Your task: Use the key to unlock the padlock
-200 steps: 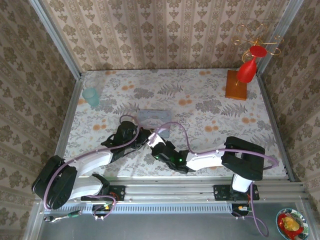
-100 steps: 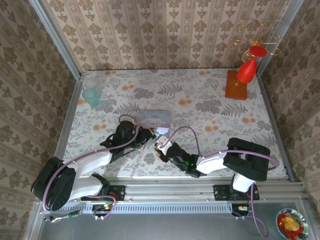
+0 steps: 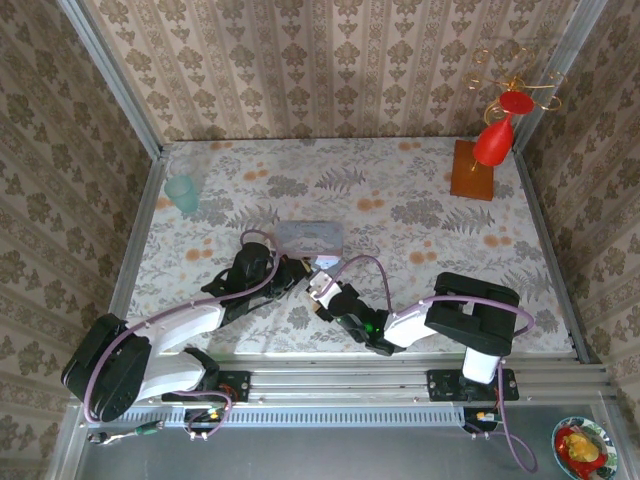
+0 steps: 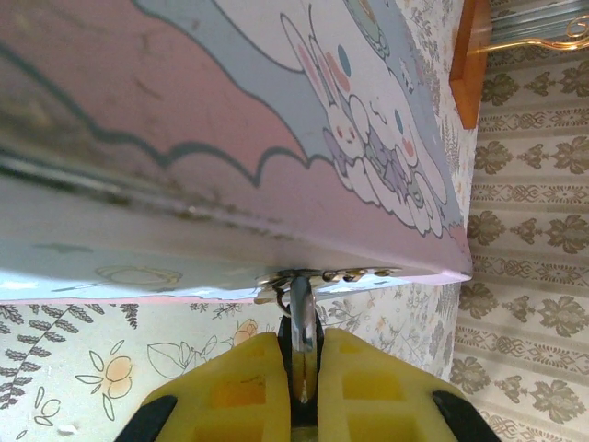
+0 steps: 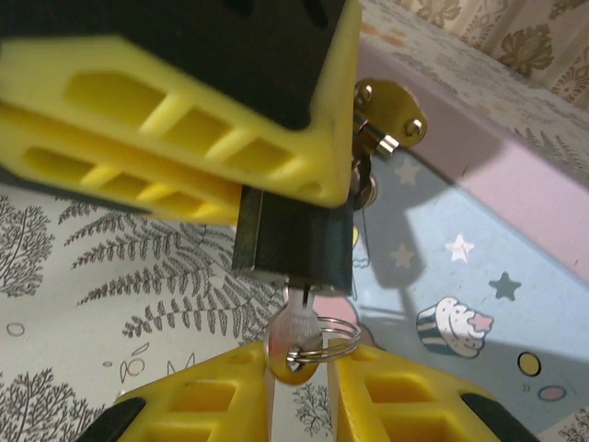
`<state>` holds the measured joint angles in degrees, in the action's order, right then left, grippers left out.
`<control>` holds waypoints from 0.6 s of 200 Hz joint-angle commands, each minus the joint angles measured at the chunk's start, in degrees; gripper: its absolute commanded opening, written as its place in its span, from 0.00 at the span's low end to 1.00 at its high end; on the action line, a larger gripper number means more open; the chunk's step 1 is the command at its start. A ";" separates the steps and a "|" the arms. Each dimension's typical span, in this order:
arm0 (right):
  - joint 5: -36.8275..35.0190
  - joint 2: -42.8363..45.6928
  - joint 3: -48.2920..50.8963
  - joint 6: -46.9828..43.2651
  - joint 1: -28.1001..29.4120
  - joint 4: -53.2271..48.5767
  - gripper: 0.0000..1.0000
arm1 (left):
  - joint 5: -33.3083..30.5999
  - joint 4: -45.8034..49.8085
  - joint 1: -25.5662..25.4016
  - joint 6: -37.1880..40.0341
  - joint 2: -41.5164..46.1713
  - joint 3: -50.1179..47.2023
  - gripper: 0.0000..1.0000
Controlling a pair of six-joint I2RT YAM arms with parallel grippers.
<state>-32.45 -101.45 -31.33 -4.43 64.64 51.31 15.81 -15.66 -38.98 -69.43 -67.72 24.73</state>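
Note:
The small black padlock [image 5: 294, 239] hangs from the brass hasp [image 5: 391, 110] of a pale blue tin [image 3: 308, 236]. My left gripper [image 4: 302, 368] is shut on the padlock [image 4: 304, 318], just under the tin's edge [image 4: 230, 267]. Its yellow fingers [image 5: 184, 120] also fill the top of the right wrist view. The silver key [image 5: 294, 327] sticks in the padlock's underside, with a wire ring through its head. My right gripper [image 5: 302, 364] straddles the key head. One pad touches it and a slim gap remains at the other. In the top view both grippers meet in front of the tin [image 3: 312, 280].
A teal cup [image 3: 182, 192] stands at the far left. A wooden block [image 3: 472, 168] with a red glass [image 3: 497, 135] sits at the far right corner. The floral tablecloth [image 3: 420, 215] lies bare around the tin. Cables arch over both arms.
My right gripper drew back slightly from the padlock, then came forward again onto the key head, and its fingers narrowed. The left gripper and padlock stayed put.

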 commanded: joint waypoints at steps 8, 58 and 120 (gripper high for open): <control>-3.24 -0.24 -1.67 -0.94 0.22 2.01 0.24 | 0.80 -3.24 -0.63 -1.00 0.47 0.40 0.00; -3.47 -0.33 -2.15 -0.37 0.22 1.21 0.21 | 0.89 -3.50 -0.83 -0.93 -0.04 0.41 0.00; -7.28 0.20 -2.00 -1.22 1.78 -1.13 0.35 | 0.27 -3.50 -0.83 -0.88 0.01 0.14 0.00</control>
<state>-35.70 -101.45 -32.77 -4.82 65.65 50.61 15.73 -16.62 -39.46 -69.45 -67.77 24.73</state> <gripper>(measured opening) 0.350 0.106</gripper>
